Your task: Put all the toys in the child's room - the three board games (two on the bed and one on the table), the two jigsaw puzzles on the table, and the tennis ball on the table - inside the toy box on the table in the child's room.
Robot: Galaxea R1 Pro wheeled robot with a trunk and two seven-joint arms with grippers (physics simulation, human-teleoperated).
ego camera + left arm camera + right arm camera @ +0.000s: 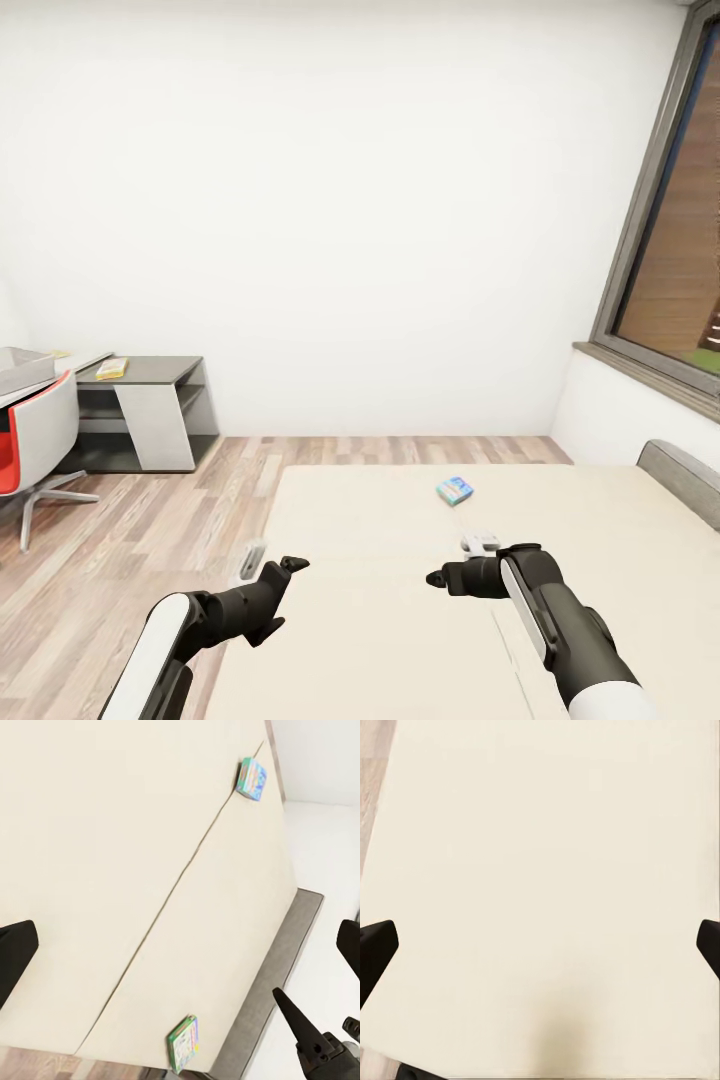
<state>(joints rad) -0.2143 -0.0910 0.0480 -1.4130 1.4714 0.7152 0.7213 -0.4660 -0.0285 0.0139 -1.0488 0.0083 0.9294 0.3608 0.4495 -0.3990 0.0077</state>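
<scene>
A simulated robot stood at the foot of a wide cream bed, both dark arms reaching out low over the mattress. The left gripper sat at about seven o'clock in the head view, the right gripper near five o'clock — each with fingers spread apart and holding nothing. One blue board game lay flat on the bed just beyond the right gripper, toward twelve o'clock; the left wrist camera showed a second board game near the mattress edge. A desk and red chair stood at nine o'clock. The robot seemed to be starting the bed pickups; next it would likely need to reach forward and close on the nearer game.
</scene>
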